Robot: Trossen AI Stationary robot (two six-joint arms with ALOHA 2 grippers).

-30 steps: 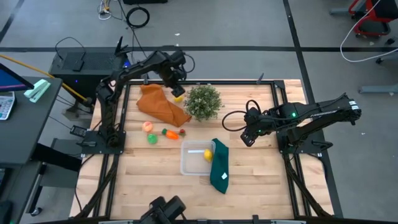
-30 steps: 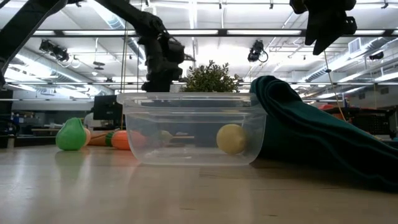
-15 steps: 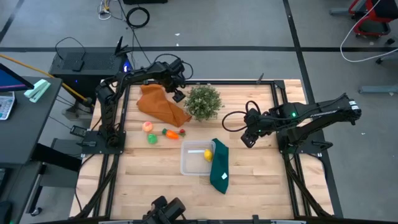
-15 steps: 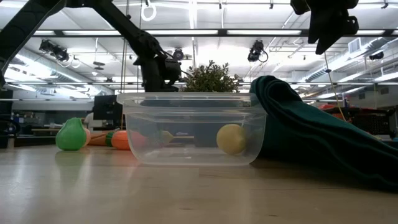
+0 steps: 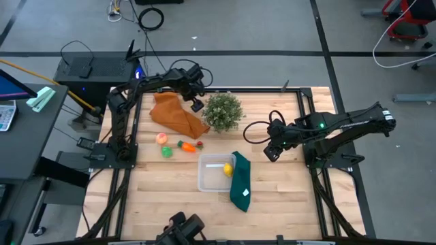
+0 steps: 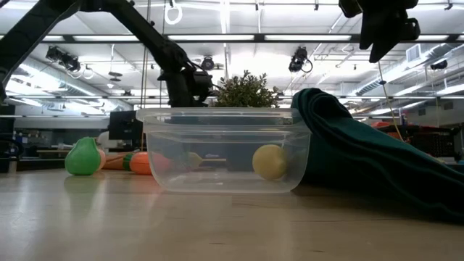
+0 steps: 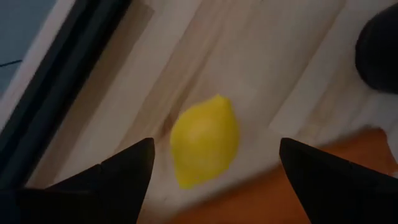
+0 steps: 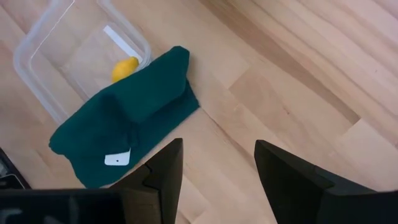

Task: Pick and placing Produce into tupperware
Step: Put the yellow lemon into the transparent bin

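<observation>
From above, the pale wooden surface (image 5: 170,197) sits in a dark metal frame on a grey floor, with a black cabinet (image 5: 85,68) and a desk edge off to its left side. The left hand (image 5: 195,102) hangs at the far edge between the orange cloth (image 5: 176,114) and the bushy plant (image 5: 222,111), while the right hand (image 5: 272,152) hovers over bare wood near the right rail. A pink peach (image 5: 162,138), a green fruit (image 5: 166,152), a carrot (image 5: 184,145) and a red piece (image 5: 199,144) lie in a loose cluster on the wood, just beside the tupperware (image 5: 212,174), which holds one lemon (image 5: 227,170); a dark green cloth (image 5: 240,181) drapes over its right end. At surface level, the clear tupperware (image 6: 225,148) stands in the foreground with the lemon (image 6: 269,162) inside, the green cloth (image 6: 362,152) heaped against it, the green fruit (image 6: 83,157) to one side, and a lit hall with ceiling lamps behind. The left wrist view shows the left hand (image 7: 214,162) spread wide, its fingers either side of a second lemon (image 7: 204,140) lying on the wood without touching it, with orange cloth at the edge. The right wrist view shows the right hand (image 8: 217,168) parted and empty above wood, with the tupperware (image 8: 46,50) and green cloth (image 8: 124,118) beyond.
</observation>
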